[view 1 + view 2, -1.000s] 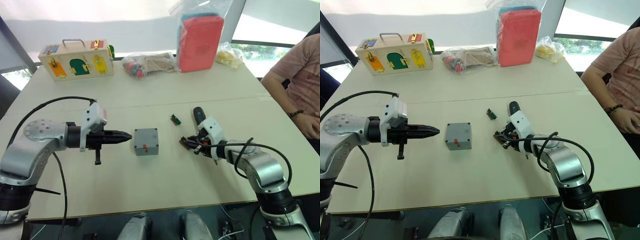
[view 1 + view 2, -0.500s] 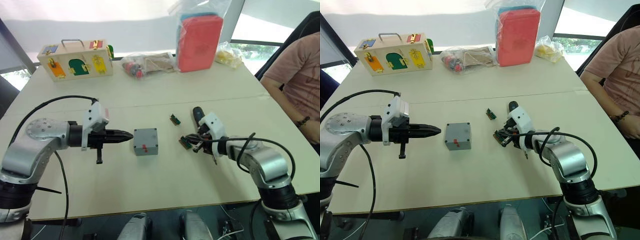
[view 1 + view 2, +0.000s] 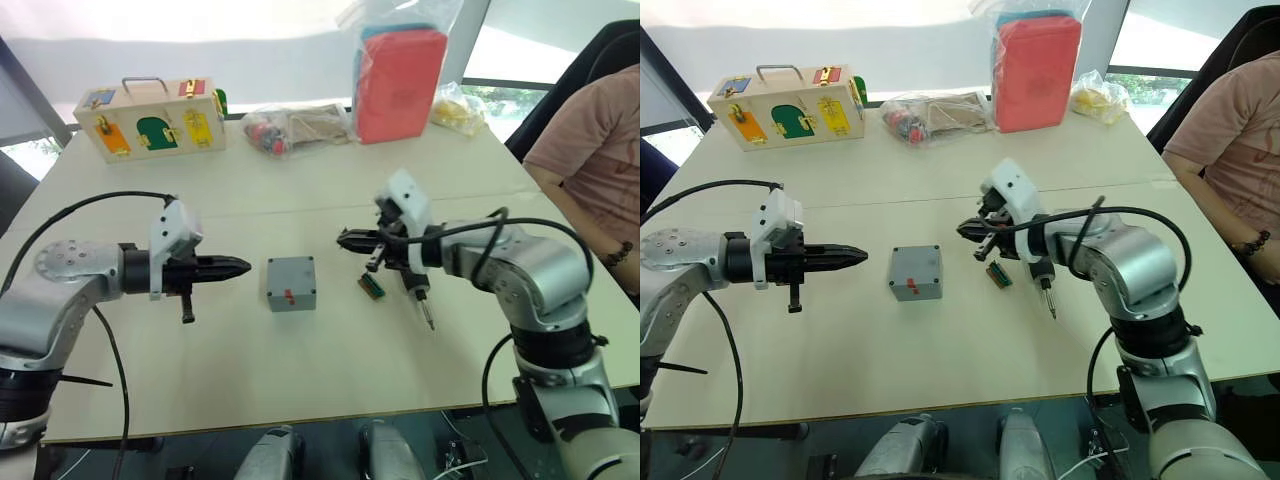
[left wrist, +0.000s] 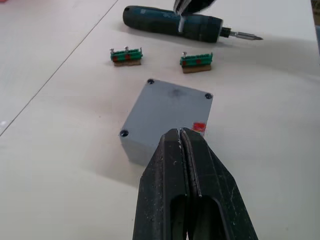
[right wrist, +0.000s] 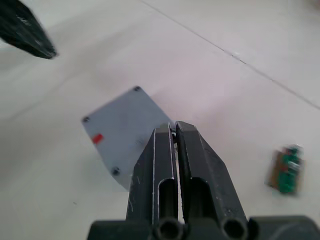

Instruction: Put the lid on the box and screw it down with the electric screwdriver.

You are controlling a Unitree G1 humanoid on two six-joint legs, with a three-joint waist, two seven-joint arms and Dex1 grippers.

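The grey box (image 3: 291, 283) sits near the middle of the pale table (image 3: 300, 370), its lid (image 4: 172, 106) already lying flat on top with dark screws showing at the corners and a small red mark on the side facing the robot. To its left, the left gripper (image 3: 240, 267) hovers well above the table, its two black fingers pressed together with nothing between them, tips pointing at the box and a little apart from it. To the right of the box, the right gripper (image 3: 346, 240) is raised above the table and points left, fingers closed on a small screw. The electric screwdriver (image 4: 177, 23) lies on the table under the right arm, its thin metal bit (image 3: 428, 314) pointing toward the robot. A small green connector piece (image 3: 372, 286) lies between the box and the screwdriver, and the left wrist view shows a second one (image 4: 125, 55) beside it. At the far edge stand a wooden box with coloured latches (image 3: 152, 118), a red case in a clear bag (image 3: 400, 83) and other bagged items. A person's arm (image 3: 590, 170) shows at the far right.
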